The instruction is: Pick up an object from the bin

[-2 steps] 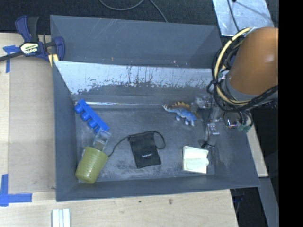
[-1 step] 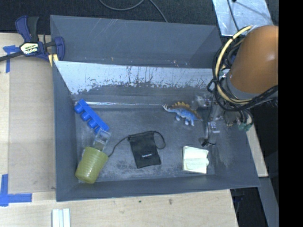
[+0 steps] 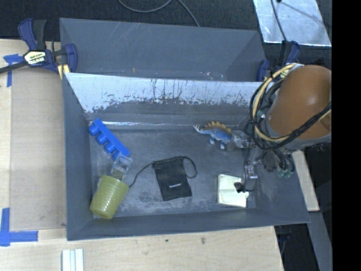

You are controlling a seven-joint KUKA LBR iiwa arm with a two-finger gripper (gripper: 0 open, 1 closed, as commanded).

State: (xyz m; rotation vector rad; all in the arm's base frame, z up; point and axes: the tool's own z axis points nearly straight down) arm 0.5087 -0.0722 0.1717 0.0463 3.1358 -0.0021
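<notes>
My gripper (image 3: 247, 180) hangs low at the right side of the bin floor, at the right edge of a pale, whitish block (image 3: 230, 191), and seems to touch it. A small blue and yellow toy dinosaur (image 3: 217, 133) lies just behind the gripper, near the back wall. Left of the block, a flat black pouch (image 3: 172, 179) with a thin black cord loop lies on the floor.
At the bin's left side, a green plastic cup (image 3: 109, 196) lies on its side, with a blue ridged plastic piece (image 3: 107, 138) and a small clear piece (image 3: 120, 164) behind it. The arm's orange cover and cables overhang the bin's right rim.
</notes>
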